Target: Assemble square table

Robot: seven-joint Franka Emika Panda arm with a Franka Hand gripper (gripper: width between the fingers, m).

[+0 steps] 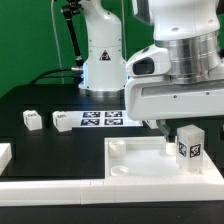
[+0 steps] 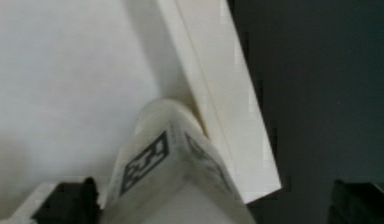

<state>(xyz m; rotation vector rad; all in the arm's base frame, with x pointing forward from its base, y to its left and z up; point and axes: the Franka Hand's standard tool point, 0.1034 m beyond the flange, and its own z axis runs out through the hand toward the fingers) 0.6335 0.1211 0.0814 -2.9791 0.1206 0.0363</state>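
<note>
The white square slab [image 1: 135,158] lies flat at the front of the black table. In the wrist view its surface [image 2: 64,80] and raised rim [image 2: 215,90] fill the left part of the picture. One tagged white leg [image 1: 188,144] stands upright on the slab near the edge on the exterior view's right. In the wrist view this leg [image 2: 168,160] sits between my fingers. My gripper [image 1: 188,126] is lowered over it, open, with one finger [image 2: 68,203] close beside the leg and the other well apart from it. Two more legs [image 1: 33,119] [image 1: 62,121] lie on the table at the exterior view's left.
The marker board [image 1: 100,119] lies behind the slab. A long white rail [image 1: 50,186] runs along the front edge, with another piece [image 1: 4,155] at the exterior view's left. The robot base [image 1: 100,55] stands at the back.
</note>
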